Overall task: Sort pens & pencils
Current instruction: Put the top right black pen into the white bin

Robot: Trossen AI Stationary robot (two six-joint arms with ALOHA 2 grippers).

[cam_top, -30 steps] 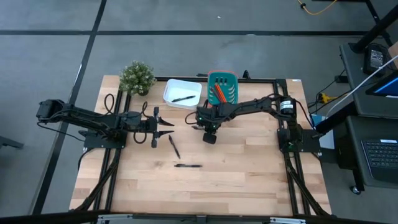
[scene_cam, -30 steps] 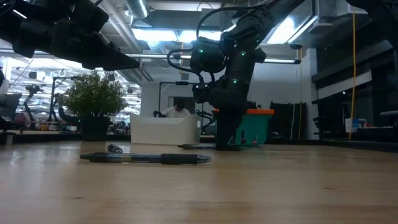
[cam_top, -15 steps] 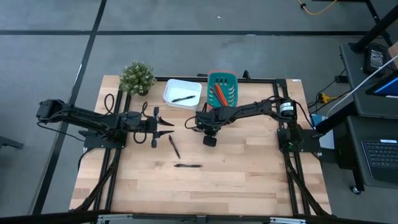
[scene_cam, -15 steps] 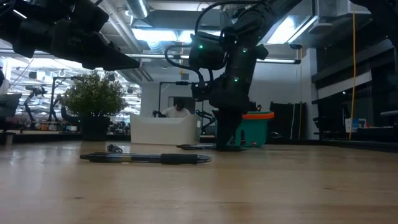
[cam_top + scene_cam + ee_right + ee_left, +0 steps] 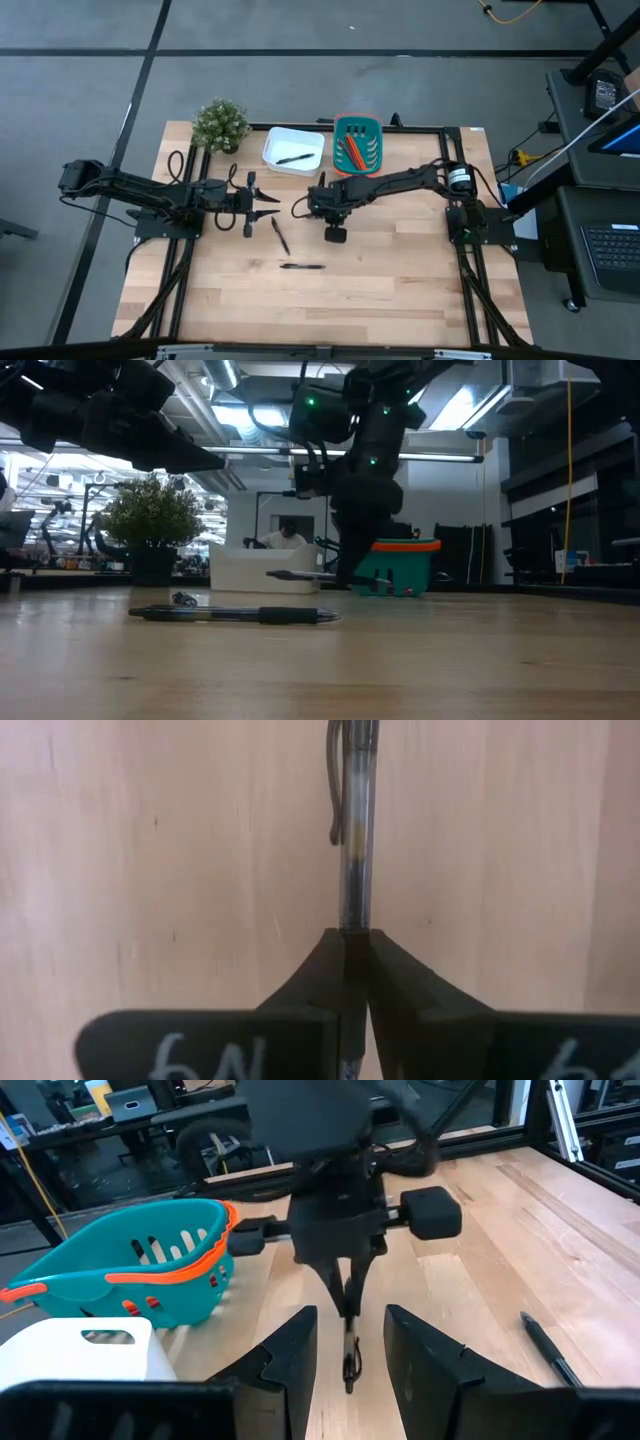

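**High view: right gripper holds one black pen clear of the table**

High view shows the right gripper [image 5: 318,206] near the middle of the light wooden table [image 5: 400,290], its two fingers clenched on a thin black pen with a metal clip [image 5: 355,810]. In the right wrist view the pen's barrel runs straight out from between the dark fingertips [image 5: 318,970], which press on it from both sides. In the low view the held pen [image 5: 300,574] lies roughly level and clear of the tabletop, in front of the white tub.

The left gripper [image 5: 272,205] hangs over the left part of the table, its fingers spread apart and grasping nothing. Its wrist view looks between those fingers [image 5: 290,1355] at the right arm and the pen hanging under it.

Two more black pens lie on the wood: one slanted [image 5: 280,236] just beside the left gripper, another lying flat [image 5: 301,267] nearer the front edge. The second is the pen stretched across the foreground of the low view [image 5: 235,614].

At the back of the table a white rectangular plastic tub [image 5: 293,150] holds one black pen [image 5: 294,158]. Just beside it a teal slotted basket with an orange rim [image 5: 358,143] holds the orange-red pencils [image 5: 351,150]. A small green potted plant [image 5: 220,124] stands near the back left corner.

A person [image 5: 288,536] shows far behind the table in the low view.
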